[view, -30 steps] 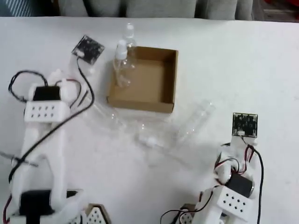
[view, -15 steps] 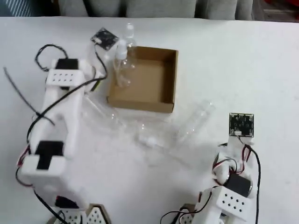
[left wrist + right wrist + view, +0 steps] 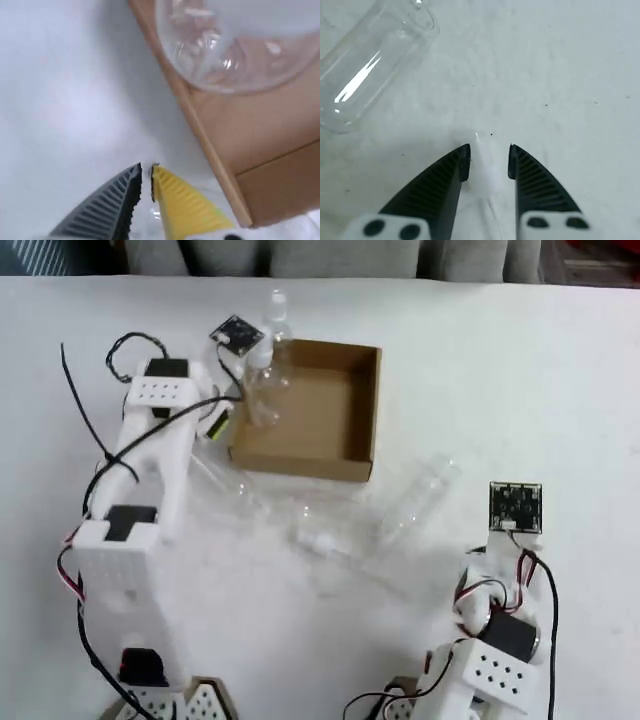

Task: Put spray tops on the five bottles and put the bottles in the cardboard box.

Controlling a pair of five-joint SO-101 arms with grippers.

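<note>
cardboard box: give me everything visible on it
The box is brown cardboard, shallow, roughly square and open-topped, with no flaps showing. It sits flat on the white table, and its floor is mostly bare. A capped clear bottle stands at its left wall, apparently just inside, though that is hard to confirm. The left gripper sits just outside that wall, not touching it.

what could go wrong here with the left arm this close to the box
The left tool is right beside the cardboard box wall; a nudge may shift the box or topple the capped bottle standing by that wall. The clear bottle lying on the table may roll when gripped.
</note>
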